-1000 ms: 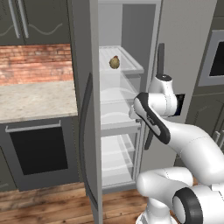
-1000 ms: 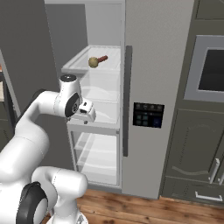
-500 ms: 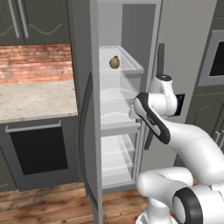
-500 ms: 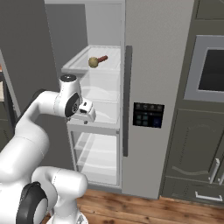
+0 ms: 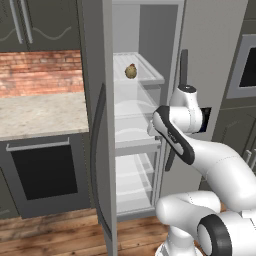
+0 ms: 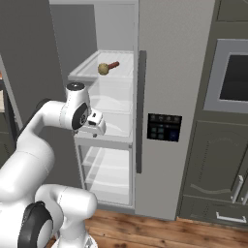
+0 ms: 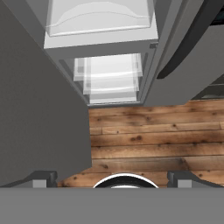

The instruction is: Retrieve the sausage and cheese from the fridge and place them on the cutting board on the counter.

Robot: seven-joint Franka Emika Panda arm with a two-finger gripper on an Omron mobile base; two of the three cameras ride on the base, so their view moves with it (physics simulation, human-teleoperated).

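Grey steel fridge stands with its left door swung wide, right door closed. One cheese and one sausage lie on its top shelf, touching or nearly so, the sausage just behind the cheese, both above my tool and farther into the cabinet. My tool hangs at the front edge of the middle shelf, pointing down at the wooden floor; its two fingertips sit wide apart, open, holding nothing. Three pale translucent shelves below the top one carry nothing I can see. Left of me, one beige stone surface tops a black oven front under a brick wall
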